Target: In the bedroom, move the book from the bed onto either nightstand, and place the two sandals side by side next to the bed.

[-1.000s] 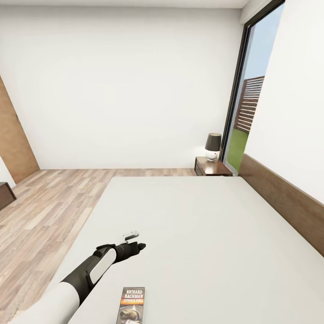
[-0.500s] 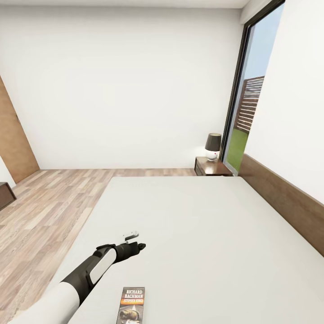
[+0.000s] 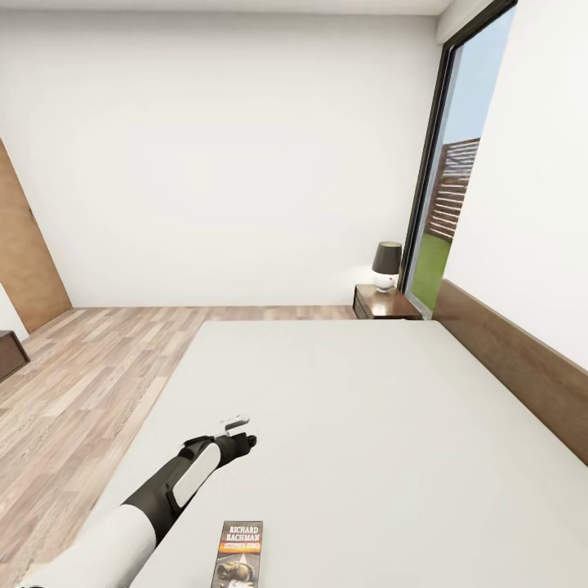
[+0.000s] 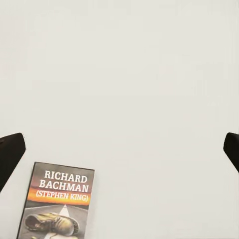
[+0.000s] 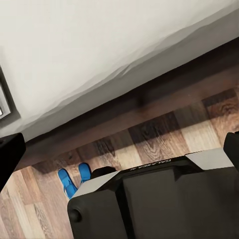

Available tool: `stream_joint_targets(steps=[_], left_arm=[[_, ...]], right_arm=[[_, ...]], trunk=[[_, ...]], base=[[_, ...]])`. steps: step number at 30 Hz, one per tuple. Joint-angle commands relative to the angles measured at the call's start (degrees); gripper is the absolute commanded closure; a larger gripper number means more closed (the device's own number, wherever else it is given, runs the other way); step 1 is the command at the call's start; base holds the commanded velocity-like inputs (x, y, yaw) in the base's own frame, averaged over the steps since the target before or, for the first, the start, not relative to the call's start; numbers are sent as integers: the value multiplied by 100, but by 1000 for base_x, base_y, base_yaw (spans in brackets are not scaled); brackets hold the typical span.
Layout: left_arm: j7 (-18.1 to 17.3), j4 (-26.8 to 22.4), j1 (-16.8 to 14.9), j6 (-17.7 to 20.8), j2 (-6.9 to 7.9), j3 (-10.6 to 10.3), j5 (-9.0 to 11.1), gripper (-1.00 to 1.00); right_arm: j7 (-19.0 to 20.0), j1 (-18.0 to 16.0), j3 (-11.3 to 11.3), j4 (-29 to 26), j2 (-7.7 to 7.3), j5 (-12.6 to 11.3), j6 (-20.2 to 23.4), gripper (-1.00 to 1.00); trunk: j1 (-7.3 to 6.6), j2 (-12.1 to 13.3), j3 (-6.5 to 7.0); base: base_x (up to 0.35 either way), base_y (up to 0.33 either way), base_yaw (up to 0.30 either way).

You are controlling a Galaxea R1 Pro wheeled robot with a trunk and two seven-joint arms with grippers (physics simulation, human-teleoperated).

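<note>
The book (image 3: 242, 555) lies flat on the pale mattress of the bed (image 3: 367, 425), near its front edge, with "RICHARD BACHMAN" on its dark cover. My left gripper (image 3: 247, 442) hovers over the mattress just beyond the book. In the left wrist view the book (image 4: 57, 204) sits off to one side of the open left gripper (image 4: 119, 152), nothing between its fingers. The nightstand (image 3: 385, 302) stands at the bed's far corner. The right wrist view shows the two blue sandals (image 5: 67, 183) on the wood floor beside the bed frame, partly behind my body, with the right gripper (image 5: 119, 149) open.
A dark-shaded lamp (image 3: 387, 265) stands on the nightstand, by the tall window (image 3: 453, 188). The brown headboard (image 3: 523, 367) runs along the right wall. Wood floor (image 3: 90, 376) lies left of the bed, with a brown door (image 3: 24, 245) at far left.
My left arm has drawn slightly back and to the left over the mattress. The book has not moved.
</note>
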Motion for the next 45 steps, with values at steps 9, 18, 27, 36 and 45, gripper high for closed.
stream_joint_targets(steps=[9,18,27,36,45], left_arm=[[224,-7,-202,12,-86,-58,128,-100],[138,-11,-211,4,-97,-89,145,-100],[135,-12,-211,12,-98,-102,145,-100],[136,-12,-211,11,-166,-112,145,-100],[135,-12,-208,12,-194,-113,145,-100]], right_arm=[[37,-8,9,16,-3,-45,-11,-100],[42,-8,6,16,-2,-45,-7,-100],[48,-8,-1,16,-1,-45,-2,-100],[41,-8,-9,15,-3,-45,-2,-100],[31,-8,-10,10,-3,-45,-2,-100]], trunk=[[4,-14,-14],[4,-14,-37],[4,-14,-112],[4,-14,-191],[4,-14,-269]], base=[[0,0,0],[0,0,19],[0,0,60],[0,0,63],[0,0,63]])
